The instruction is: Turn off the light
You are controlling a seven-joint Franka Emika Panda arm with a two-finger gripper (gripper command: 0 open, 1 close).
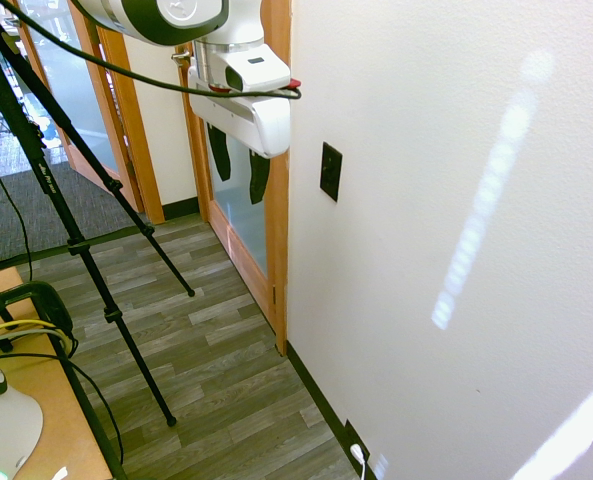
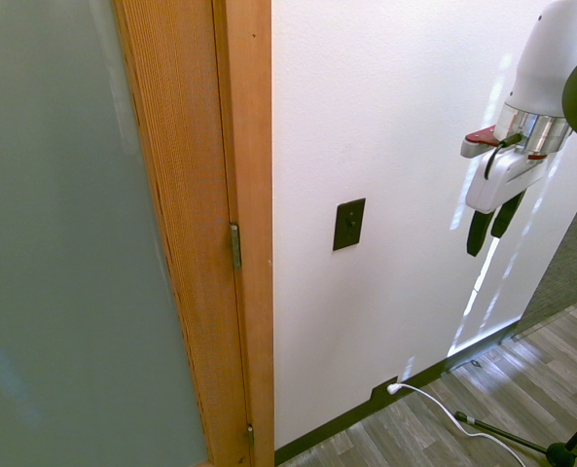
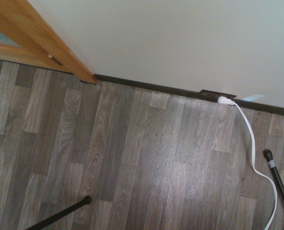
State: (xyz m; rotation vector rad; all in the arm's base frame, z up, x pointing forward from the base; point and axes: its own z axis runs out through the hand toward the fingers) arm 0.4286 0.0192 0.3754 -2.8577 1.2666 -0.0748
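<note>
Pointed down with the gripper [image 1: 241, 190] open, both black fingers [image 2: 478, 233] well apart and nothing between, probably because of a task calling for a push rather than a grasp. Hung in the air off the wall [image 1: 426, 120], touching neither wall nor plate, perhaps for room to line up before contact. Needed, by the look of it, a move across towards the plate and a turn or tilt to bring a fingertip to bear; closing first would likely have given a firmer, narrower prodding tip.

Found the light switch [image 2: 348, 224], small, black and upright, fixed flat on the wall near the wooden door frame [image 2: 254, 195], presumably for easy reach on passing through. Could not tell from the small dark middle of the plate which way to flick. Risked, in a hasty approach, scraping the wall or pressing the plate beside the working part.

Saw, far lower, by the dark baseboard [image 3: 151, 87], an outlet plate [image 3: 210, 94] with a white plug [image 3: 225, 100] seated in it, most likely for power, with the cord [image 3: 253, 143] trailing over the wood-look floor [image 3: 146, 143]. Called for leaving alone, being no part of the job. Looked, overall, like the approach stage, with the pressing yet to do.
</note>
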